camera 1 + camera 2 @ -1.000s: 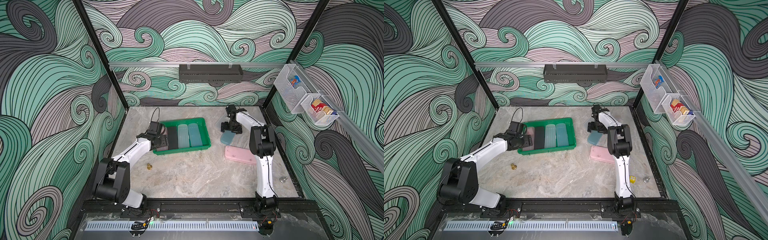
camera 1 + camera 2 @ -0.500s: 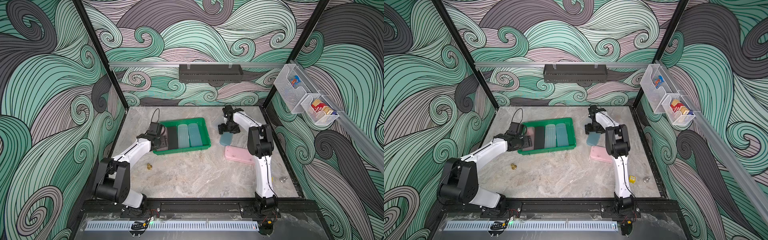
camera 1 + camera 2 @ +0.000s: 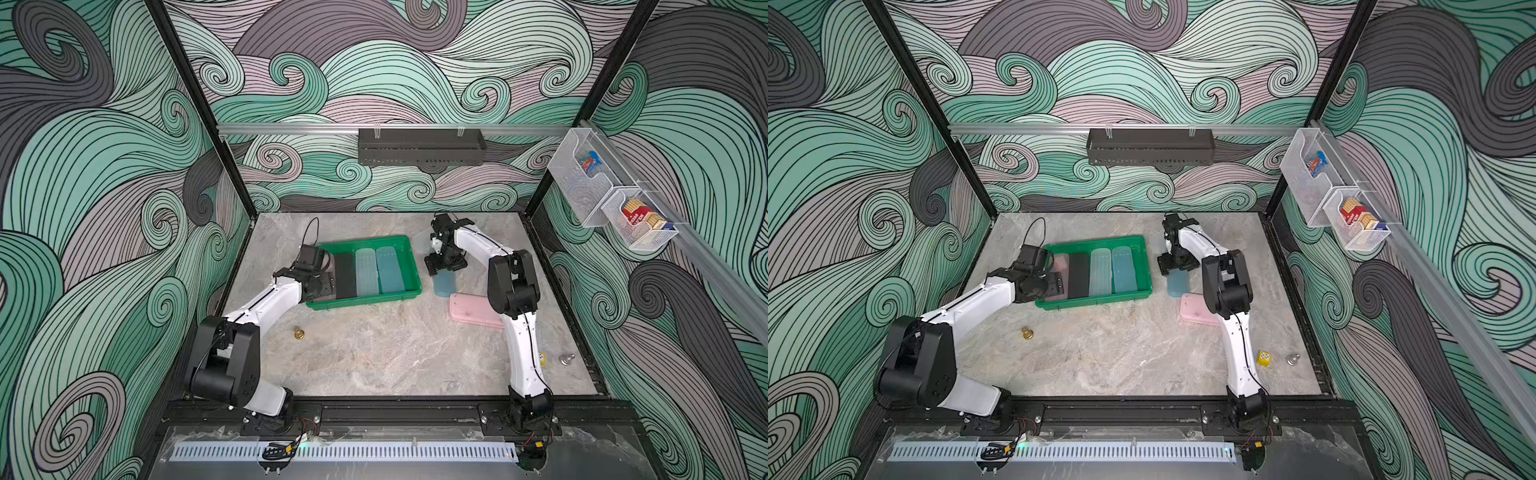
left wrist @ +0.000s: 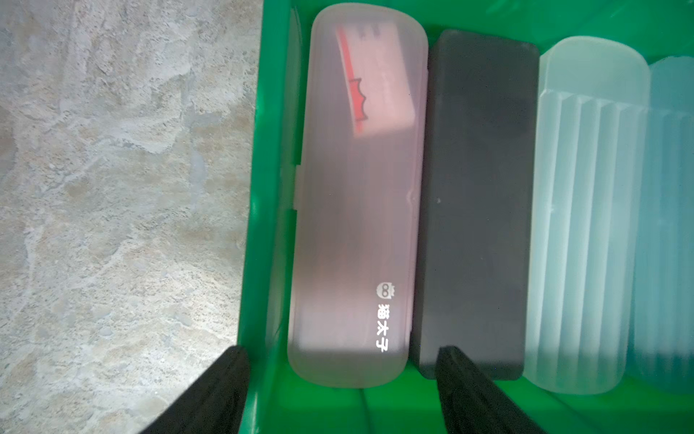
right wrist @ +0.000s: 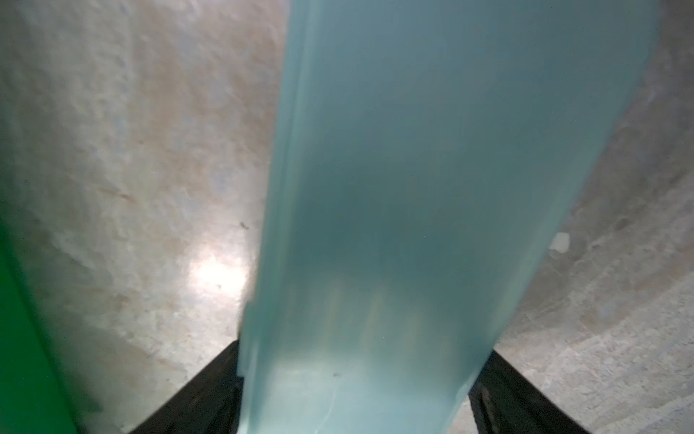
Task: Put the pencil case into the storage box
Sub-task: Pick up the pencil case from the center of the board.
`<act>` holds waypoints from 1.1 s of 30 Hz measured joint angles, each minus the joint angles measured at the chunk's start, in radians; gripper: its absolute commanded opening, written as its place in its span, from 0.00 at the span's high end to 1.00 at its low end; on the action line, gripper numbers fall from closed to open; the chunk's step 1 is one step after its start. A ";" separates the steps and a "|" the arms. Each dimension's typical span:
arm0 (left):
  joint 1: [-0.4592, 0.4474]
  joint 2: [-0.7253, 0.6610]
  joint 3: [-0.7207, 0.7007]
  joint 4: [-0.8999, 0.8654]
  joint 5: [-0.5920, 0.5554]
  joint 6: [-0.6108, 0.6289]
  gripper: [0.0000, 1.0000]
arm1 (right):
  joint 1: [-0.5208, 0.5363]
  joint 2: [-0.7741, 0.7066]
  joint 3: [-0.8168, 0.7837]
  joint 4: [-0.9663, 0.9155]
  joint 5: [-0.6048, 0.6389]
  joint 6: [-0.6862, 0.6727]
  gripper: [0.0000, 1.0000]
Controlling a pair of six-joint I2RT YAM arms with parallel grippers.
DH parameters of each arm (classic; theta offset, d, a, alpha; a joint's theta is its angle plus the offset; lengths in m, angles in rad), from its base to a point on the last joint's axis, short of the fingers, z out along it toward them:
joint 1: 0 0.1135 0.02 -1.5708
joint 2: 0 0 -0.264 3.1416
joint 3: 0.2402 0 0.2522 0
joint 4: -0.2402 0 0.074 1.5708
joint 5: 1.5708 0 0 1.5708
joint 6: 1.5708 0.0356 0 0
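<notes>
**A:** Top view: where is the teal pencil case?
**B:** On the desk, under the right hand. The storage box sits just beside that hand.
**A:** Left wrist view?
**B:** The left hand gapes, empty, above the pink case lying in the box.
**A:** Right wrist view?
**B:** The fingers are closing on both long edges. Lift level and clear the rim before crossing.

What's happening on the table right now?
The right end effector is closing on the blue pencil case by its long edges, just right of the storage box. The left end effector hovers open over the frosted pink case at the box's left end, beside the black case, clear case and teal case. A second pink case lies on the table.
</notes>
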State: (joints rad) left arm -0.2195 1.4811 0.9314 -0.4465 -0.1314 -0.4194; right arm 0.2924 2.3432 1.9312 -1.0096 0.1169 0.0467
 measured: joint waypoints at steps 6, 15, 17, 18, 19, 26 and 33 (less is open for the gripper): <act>0.000 0.000 0.000 -0.002 0.000 0.000 0.18 | 0.006 0.000 0.000 -0.007 -0.016 0.000 0.24; 0.000 -0.010 -0.007 -0.004 -0.003 0.000 0.18 | 0.005 -0.010 0.000 -0.007 -0.043 0.005 0.29; 0.000 -0.012 -0.007 -0.003 -0.003 0.000 0.18 | 0.005 -0.018 0.000 -0.008 -0.045 0.007 0.29; 0.000 -0.012 -0.007 -0.004 -0.003 0.000 0.18 | 0.005 -0.023 0.000 -0.008 -0.046 0.008 0.29; 0.000 -0.012 -0.007 -0.003 -0.003 0.000 0.18 | 0.005 -0.029 0.000 -0.008 -0.047 0.009 0.29; 0.000 -0.012 -0.007 -0.003 -0.003 0.000 0.18 | 0.005 -0.099 0.007 -0.007 -0.050 0.017 0.30; 0.000 -0.013 -0.007 -0.003 -0.003 0.000 0.18 | 0.017 -0.197 0.006 -0.008 -0.064 0.032 0.30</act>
State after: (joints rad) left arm -0.2195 1.4685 0.9245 -0.4500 -0.1349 -0.4198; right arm 0.3096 2.1464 1.9369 -1.0172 0.0532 0.0784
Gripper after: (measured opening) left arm 0.820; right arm 0.741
